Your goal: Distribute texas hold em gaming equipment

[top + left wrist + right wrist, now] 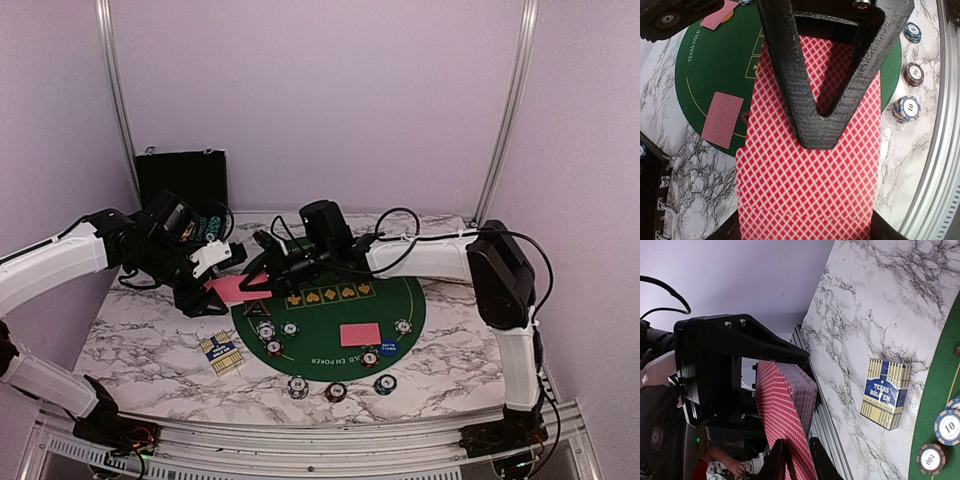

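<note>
Left wrist view: the left pincer (815, 137) is partly open, its two black fingers apart at the bottom of the picture, and it holds a pack of red-backed cards (805, 195). The pack fills the middle of this view, between the fingers, and it spreads out beyond their tips.

In the right wrist view the same pack stands out of the black jaws of the left pincer, up in the air above the marble table (875, 305). The right pincer (797, 442) is at the free end of the pack. Its fingers are narrow, one on each side of the edge of the cards. I cannot tell whether they press on it.

In the top view the two pincers point at each other, tip toward tip, with the pack between them. They are above the far left rim of a green mat (330, 315).

Seen from the left pincer, a single card (722, 120) lies face down on the mat to the left of the pack. Three chips (906, 109) lie in a row on the marble to the right of it, just beside the mat.

Seen from the right pincer, a blue and gold card box (886, 392) lies flat on the marble to the right, well apart from the fingers. Two chips (946, 426) sit further right, at the rim of the mat.
</note>
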Tool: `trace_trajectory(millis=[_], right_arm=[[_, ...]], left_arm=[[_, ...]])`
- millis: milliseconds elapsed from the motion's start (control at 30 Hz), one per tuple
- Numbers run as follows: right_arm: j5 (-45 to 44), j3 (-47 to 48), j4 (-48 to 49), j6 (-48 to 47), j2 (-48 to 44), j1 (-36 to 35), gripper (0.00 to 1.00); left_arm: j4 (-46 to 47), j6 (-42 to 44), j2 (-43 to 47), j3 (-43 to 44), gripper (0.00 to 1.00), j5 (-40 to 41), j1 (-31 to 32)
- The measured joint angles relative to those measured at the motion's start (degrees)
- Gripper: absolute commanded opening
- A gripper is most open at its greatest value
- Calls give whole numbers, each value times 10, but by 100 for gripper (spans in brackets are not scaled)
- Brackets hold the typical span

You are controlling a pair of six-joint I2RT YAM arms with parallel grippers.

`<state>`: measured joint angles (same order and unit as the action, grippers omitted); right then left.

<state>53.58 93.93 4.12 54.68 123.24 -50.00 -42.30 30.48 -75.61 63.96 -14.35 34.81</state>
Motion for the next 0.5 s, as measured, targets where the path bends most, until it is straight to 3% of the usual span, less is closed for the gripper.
trace_trajectory(millis=[300, 500], right_arm=[[1, -10, -47, -27, -11, 22, 14], [2, -21, -77, -42, -14, 35, 6]], left_arm=[[0, 2, 0, 0, 0, 0, 0], [0, 2, 0, 0, 0, 0, 0]])
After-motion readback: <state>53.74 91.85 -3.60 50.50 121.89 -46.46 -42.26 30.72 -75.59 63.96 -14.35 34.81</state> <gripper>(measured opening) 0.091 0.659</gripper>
